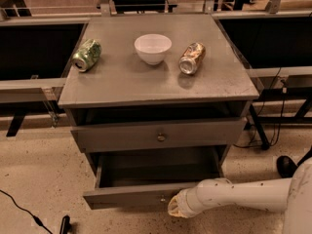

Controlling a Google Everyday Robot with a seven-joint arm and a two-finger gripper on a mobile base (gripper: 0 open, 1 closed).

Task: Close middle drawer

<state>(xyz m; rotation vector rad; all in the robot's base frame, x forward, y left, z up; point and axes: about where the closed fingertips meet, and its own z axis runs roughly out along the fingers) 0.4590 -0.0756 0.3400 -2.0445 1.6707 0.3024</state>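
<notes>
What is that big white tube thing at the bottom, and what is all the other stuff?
That white tube is a robot's arm, and its rounded end is the hand. The single picture looks down on a grey cabinet from in front and above. On its top, a green can and a brownish can lie on their sides, with a white bowl standing between them. The middle drawer is pulled out. The hand is at its front, near the small knob. It seems to carry nothing and looks set to push the drawer shut.
</notes>
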